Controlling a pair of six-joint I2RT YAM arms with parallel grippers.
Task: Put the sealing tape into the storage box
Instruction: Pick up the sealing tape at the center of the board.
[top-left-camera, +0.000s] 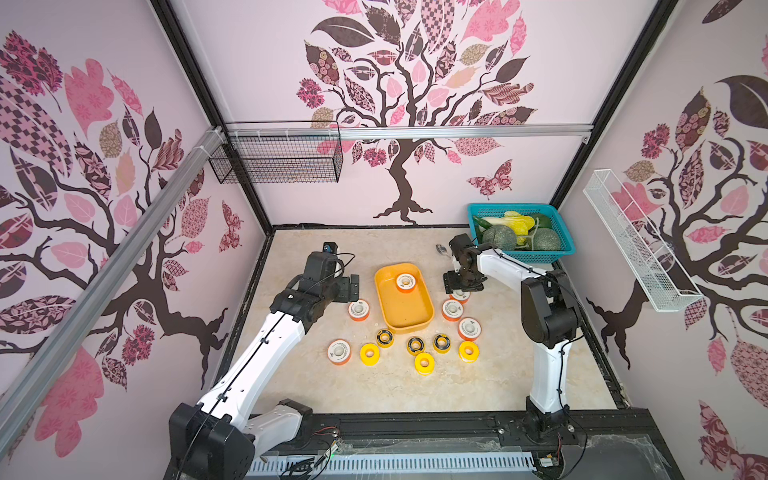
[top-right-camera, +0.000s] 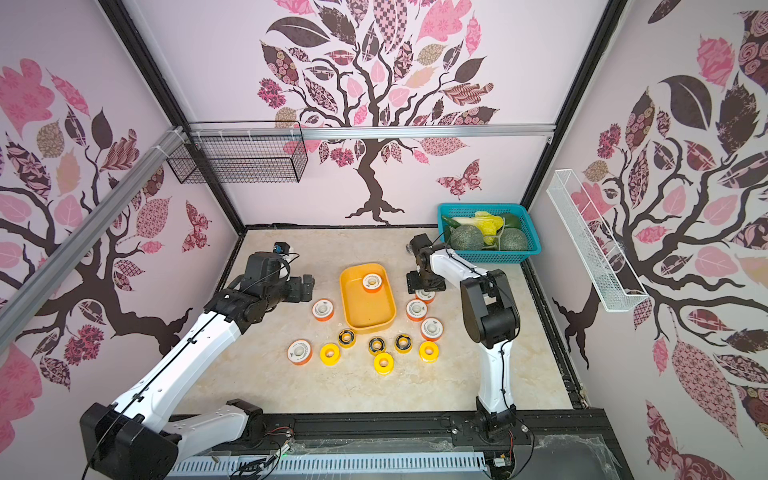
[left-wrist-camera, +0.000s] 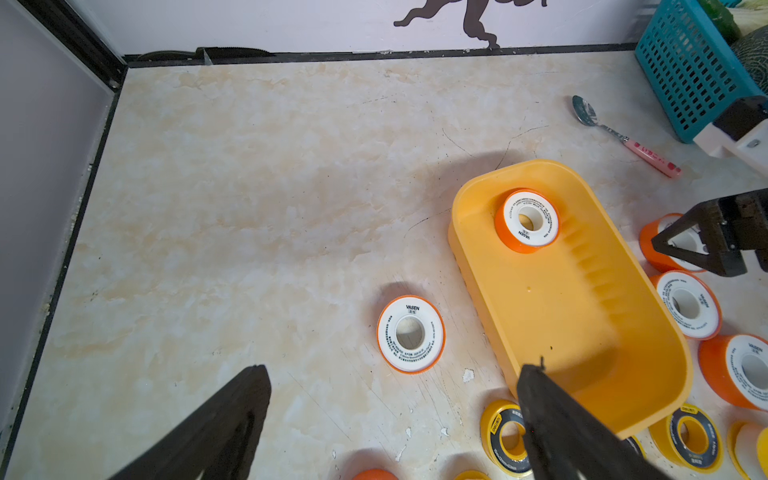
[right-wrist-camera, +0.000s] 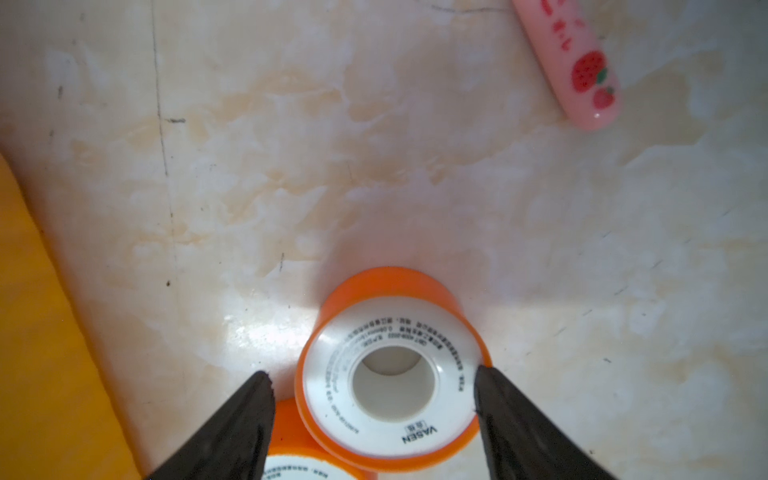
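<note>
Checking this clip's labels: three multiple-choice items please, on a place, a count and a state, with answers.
1. The pink-handled spoon lies: A in the storage box; B on the table near the teal basket; C inside that basket.
2. The storage box holds: A one tape roll; B none; C three.
3. The right claw is: A shut on the spoon; B out of view; C open astride an orange roll.
B: it lies by the basket. A: only one sits inside. C: a gap shows beside one finger.
</note>
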